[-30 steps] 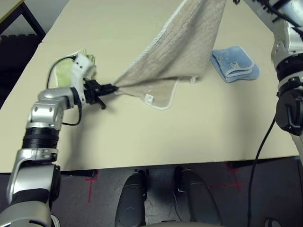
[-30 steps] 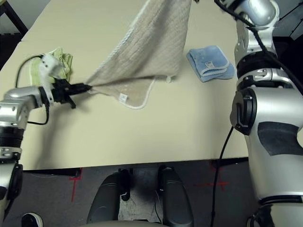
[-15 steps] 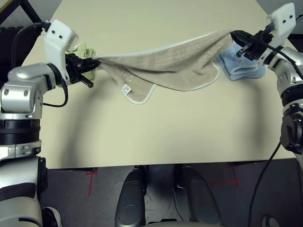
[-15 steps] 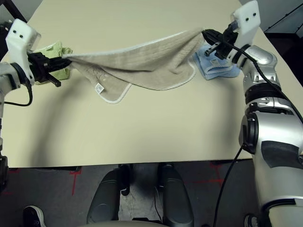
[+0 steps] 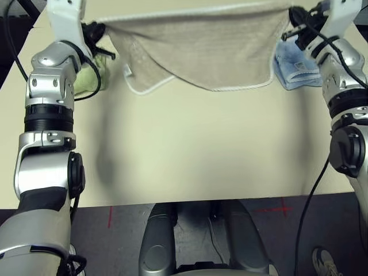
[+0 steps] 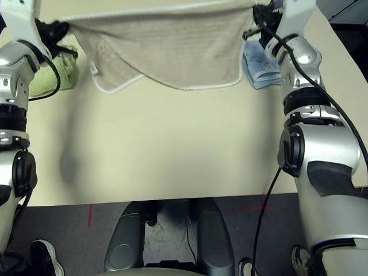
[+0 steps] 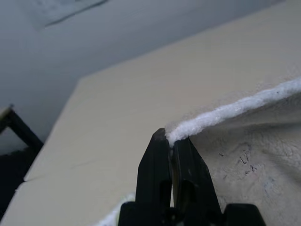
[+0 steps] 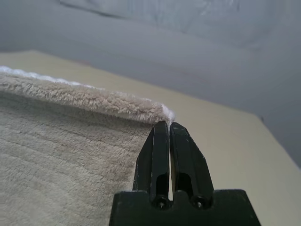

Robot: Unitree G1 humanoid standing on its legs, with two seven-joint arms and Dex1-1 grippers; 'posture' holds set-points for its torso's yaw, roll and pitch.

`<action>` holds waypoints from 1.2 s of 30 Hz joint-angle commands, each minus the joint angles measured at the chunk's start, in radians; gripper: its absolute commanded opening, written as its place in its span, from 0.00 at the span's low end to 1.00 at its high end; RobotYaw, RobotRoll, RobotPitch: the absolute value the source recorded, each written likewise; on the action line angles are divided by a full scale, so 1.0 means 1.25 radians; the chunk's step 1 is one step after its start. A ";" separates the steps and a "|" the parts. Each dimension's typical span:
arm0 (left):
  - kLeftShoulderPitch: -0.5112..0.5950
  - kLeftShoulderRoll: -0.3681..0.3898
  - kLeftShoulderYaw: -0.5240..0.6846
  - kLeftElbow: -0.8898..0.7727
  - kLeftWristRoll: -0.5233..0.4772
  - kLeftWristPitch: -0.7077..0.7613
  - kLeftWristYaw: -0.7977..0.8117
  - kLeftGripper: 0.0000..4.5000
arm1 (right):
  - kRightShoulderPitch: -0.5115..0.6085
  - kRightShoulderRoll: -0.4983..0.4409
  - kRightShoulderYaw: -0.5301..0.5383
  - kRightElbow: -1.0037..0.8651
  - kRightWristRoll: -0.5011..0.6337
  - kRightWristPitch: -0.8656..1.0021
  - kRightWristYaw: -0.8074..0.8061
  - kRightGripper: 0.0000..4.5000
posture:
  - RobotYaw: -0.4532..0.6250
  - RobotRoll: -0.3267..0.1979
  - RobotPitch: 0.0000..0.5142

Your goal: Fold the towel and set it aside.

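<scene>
The towel hangs stretched between the left pincer and right pincer, each clenched on just a top corner. Grips that thin could slip, and its low hem could drag the blue cloth beneath the right pincer.

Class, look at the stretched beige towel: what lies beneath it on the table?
Under the beige towel only bare table shows; the green cloth and blue cloth lie beside it. The tabletop it covers is hidden.

Silver forearms with black ribbed joint bands are seen; white wrist housings, thin black cables and black fingers are attached.
</scene>
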 commanded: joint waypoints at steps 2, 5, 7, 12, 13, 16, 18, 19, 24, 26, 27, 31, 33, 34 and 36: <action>-0.054 0.015 0.029 0.093 0.010 -0.150 0.032 0.00 | -0.032 -0.039 -0.062 0.017 0.035 -0.074 -0.075 0.00 | 0.47 0.62 0.70; -0.051 0.015 0.025 0.103 -0.012 -0.156 -0.047 0.00 | -0.031 -0.048 -0.073 0.020 0.047 -0.074 -0.043 0.00 | 0.47 0.62 0.69; -0.026 0.027 0.020 0.081 -0.028 -0.113 -0.129 0.00 | -0.011 -0.050 -0.075 0.018 0.062 -0.058 0.028 0.00 | 0.47 0.62 0.69; 0.164 0.118 -0.051 -0.131 -0.068 0.165 -0.453 0.00 | 0.079 -0.057 -0.087 0.001 0.116 0.000 0.273 0.00 | 0.46 0.62 0.69; 0.195 0.139 -0.057 -0.167 -0.067 0.185 -0.480 0.00 | 0.097 -0.059 -0.087 -0.004 0.125 0.019 0.323 0.00 | 0.46 0.62 0.69; 0.250 0.184 -0.055 -0.251 -0.079 0.273 -0.535 0.00 | 0.146 -0.068 -0.077 -0.017 0.135 0.086 0.447 0.00 | 0.46 0.62 0.69; 0.277 0.212 -0.059 -0.301 -0.091 0.328 -0.582 0.00 | 0.175 -0.080 -0.063 -0.023 0.128 0.125 0.507 0.00 | 0.46 0.62 0.69; 0.290 0.230 -0.065 -0.324 -0.093 0.345 -0.609 0.00 | 0.188 -0.087 -0.053 -0.025 0.117 0.126 0.526 0.00 | 0.45 0.62 0.68; 0.337 0.276 -0.080 -0.395 -0.099 0.396 -0.679 0.00 | 0.224 -0.118 -0.009 -0.029 0.076 0.111 0.588 0.00 | 0.46 0.62 0.67; 0.355 0.285 -0.082 -0.416 -0.100 0.407 -0.696 0.00 | 0.234 -0.131 0.007 -0.028 0.063 0.104 0.616 0.00 | 0.46 0.62 0.67; 0.368 0.292 -0.083 -0.436 -0.108 0.423 -0.715 0.00 | 0.243 -0.143 0.024 -0.028 0.047 0.090 0.638 0.00 | 0.46 0.62 0.66; 0.402 0.318 -0.090 -0.492 -0.129 0.468 -0.771 0.00 | 0.255 -0.166 0.054 -0.022 0.023 0.069 0.679 0.00 | 0.46 0.62 0.66; 0.417 0.338 -0.098 -0.516 -0.138 0.480 -0.803 0.00 | 0.261 -0.177 0.078 -0.023 0.001 0.048 0.704 0.00 | 0.46 0.62 0.65; 0.425 0.347 -0.102 -0.528 -0.141 0.483 -0.818 0.00 | 0.262 -0.180 0.083 -0.023 -0.003 0.047 0.718 0.00 | 0.46 0.62 0.65; 0.438 0.362 -0.105 -0.543 -0.144 0.486 -0.838 0.00 | 0.259 -0.185 0.089 -0.023 -0.002 0.054 0.748 0.00 | 0.46 0.62 0.65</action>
